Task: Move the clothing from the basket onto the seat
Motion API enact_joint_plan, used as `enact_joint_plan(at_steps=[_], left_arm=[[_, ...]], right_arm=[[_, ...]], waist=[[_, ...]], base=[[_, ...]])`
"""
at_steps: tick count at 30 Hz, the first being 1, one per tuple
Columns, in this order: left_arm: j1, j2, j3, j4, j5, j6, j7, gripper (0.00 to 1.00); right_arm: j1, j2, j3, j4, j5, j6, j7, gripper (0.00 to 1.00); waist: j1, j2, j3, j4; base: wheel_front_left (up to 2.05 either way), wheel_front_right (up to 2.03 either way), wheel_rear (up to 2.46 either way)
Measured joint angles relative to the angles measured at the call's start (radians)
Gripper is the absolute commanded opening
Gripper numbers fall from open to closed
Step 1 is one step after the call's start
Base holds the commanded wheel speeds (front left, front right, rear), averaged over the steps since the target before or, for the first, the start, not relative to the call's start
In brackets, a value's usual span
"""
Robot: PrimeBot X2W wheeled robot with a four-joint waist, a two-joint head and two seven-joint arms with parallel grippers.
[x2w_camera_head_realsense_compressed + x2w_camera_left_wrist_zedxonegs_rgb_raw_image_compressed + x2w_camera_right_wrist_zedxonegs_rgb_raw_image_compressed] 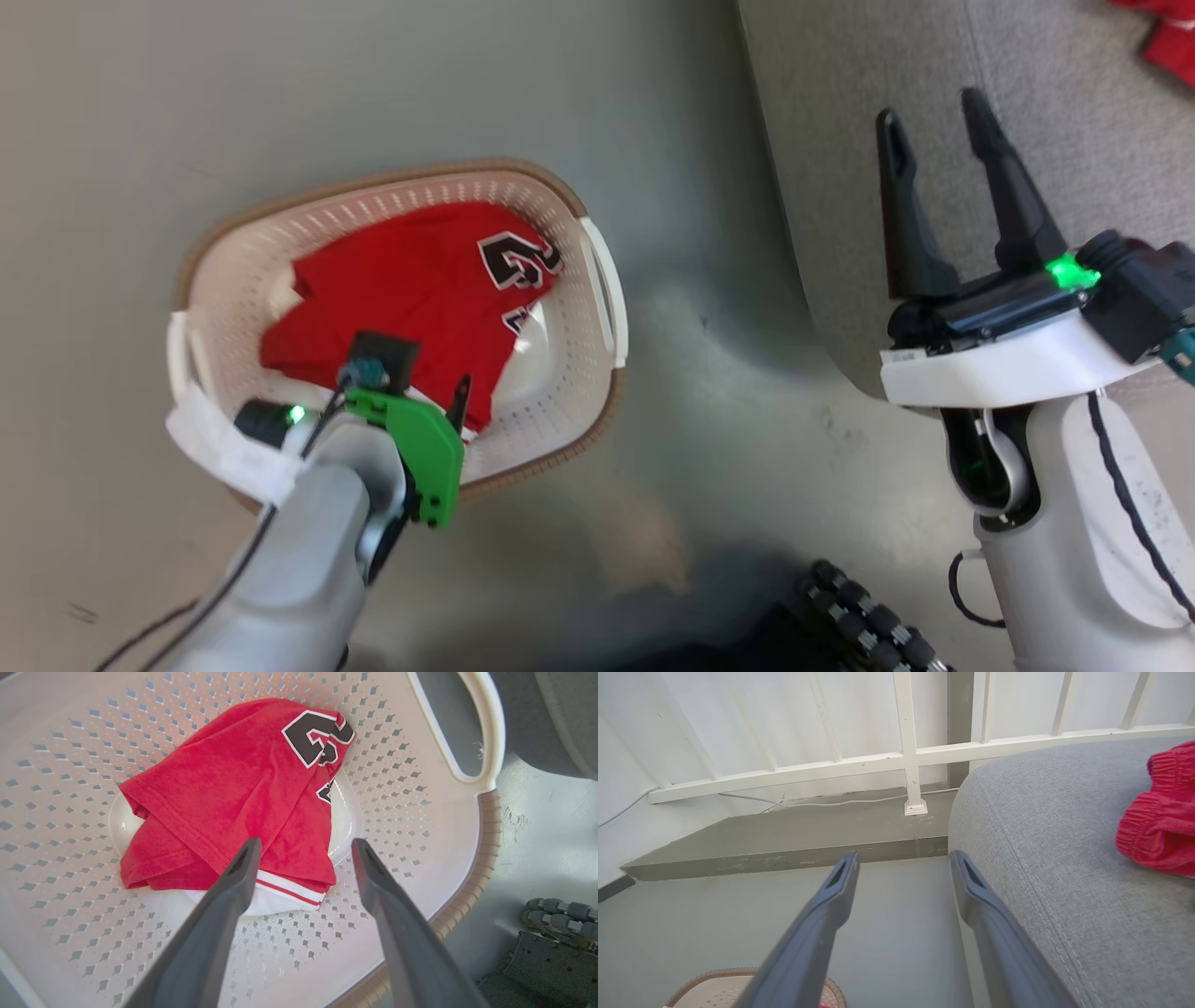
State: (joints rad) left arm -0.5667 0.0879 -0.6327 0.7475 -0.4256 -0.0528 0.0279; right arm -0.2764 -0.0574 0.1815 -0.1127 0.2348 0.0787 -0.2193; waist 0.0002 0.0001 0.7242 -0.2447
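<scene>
A red jersey (pixel 233 788) is lying crumpled in the cream perforated basket (pixel 392 201), the left gripper (pixel 304 844) hanging over it with fingers spread, empty. The right gripper (pixel 929 107), fingers also apart, is hovering beside the grey seat (pixel 1041 835) — there the right wrist view is showing a second red garment (pixel 1157 826) resting.

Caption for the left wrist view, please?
Open left gripper poised over a red jersey lying in the cream basket.
</scene>
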Motion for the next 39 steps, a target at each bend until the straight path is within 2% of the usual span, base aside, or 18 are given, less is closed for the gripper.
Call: enact_joint_plan(at_steps=[12, 19, 24, 35, 36, 37, 38, 39], left_arm=[[-0.167, -0.005, 0.019, 0.080, 0.010, 0.000, 0.015, 1.00], [-0.198, -0.005, 0.020, 0.152, 0.017, 0.000, 0.007, 1.00], [-0.219, -0.006, 0.022, 0.204, 0.017, 0.002, 0.007, 1.00], [-0.248, -0.018, 0.041, 0.312, 0.010, 0.036, 0.040, 1.00], [-0.251, -0.019, 0.041, 0.317, 0.009, 0.036, 0.042, 0.88], [-0.254, -0.019, 0.041, 0.322, 0.009, 0.036, 0.042, 0.44], [-0.256, -0.020, 0.041, 0.327, 0.009, 0.036, 0.041, 0.14], [-0.259, -0.021, 0.041, 0.332, 0.009, 0.037, 0.041, 0.00]], right_arm=[[-0.046, 0.003, -0.010, -0.049, 0.013, -0.020, -0.019, 1.00], [-0.066, 0.009, -0.006, -0.044, 0.022, -0.028, -0.028, 1.00], [-0.067, 0.010, 0.000, -0.040, 0.025, -0.028, -0.030, 1.00], [-0.068, 0.012, 0.010, -0.034, 0.041, -0.037, -0.031, 1.00], [-0.068, 0.012, 0.011, -0.033, 0.042, -0.038, -0.031, 1.00], [-0.068, 0.012, 0.012, -0.033, 0.042, -0.038, -0.031, 1.00], [-0.068, 0.012, 0.013, -0.033, 0.042, -0.038, -0.033, 1.00], [-0.068, 0.012, 0.013, -0.032, 0.042, -0.038, -0.033, 1.00]], waist=[[0.0000, -0.0001, 0.160, -0.044], [0.0000, 0.0000, 0.242, -0.059], [0.0000, 0.0000, 0.271, -0.067], [-0.0001, 0.0000, 0.282, -0.068], [-0.0001, 0.0000, 0.282, -0.068], [-0.0001, 0.0000, 0.282, -0.068], [-0.0001, 0.0000, 0.282, -0.068], [-0.0001, 0.0000, 0.282, -0.068]], base=[[0.00, 0.00, 0.00], [0.00, 0.00, 0.00], [0.00, 0.00, 0.00], [0.00, 0.00, 0.00], [0.00, 0.00, 0.00], [0.00, 0.00, 0.00], [0.00, 0.00, 0.00], [0.00, 0.00, 0.00]])
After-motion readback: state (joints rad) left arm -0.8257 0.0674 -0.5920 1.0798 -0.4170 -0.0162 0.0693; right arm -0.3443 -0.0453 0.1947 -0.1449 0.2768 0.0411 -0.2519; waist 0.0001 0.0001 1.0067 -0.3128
